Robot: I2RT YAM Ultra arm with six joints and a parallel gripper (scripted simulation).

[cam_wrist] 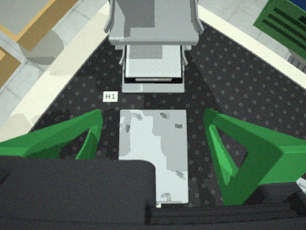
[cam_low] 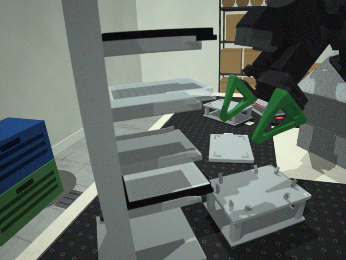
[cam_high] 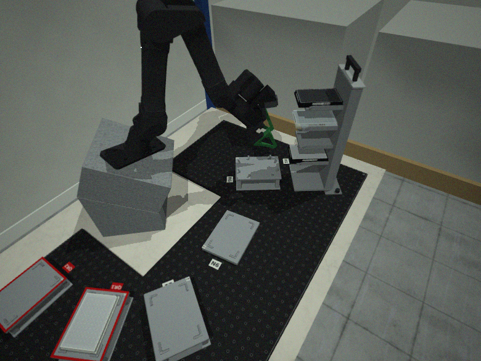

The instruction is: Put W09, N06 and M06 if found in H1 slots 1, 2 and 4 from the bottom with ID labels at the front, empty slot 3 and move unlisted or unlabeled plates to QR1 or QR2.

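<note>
Claw [cam_wrist: 154, 146] spread wide, holding nothing (still auditing, I judge), hovers facing hotel H1 [cam_high: 347, 127] at twelve o'clock; next, approach a slot.

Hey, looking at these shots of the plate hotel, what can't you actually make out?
- ID labels on the plates in hotel H1: too small and blurred in the top view; edge-on in the exterior view.
- Upper slots: cut off by the top edge of the wrist view.
- Left quarantine nest: cut off by the top view's edge.
</note>
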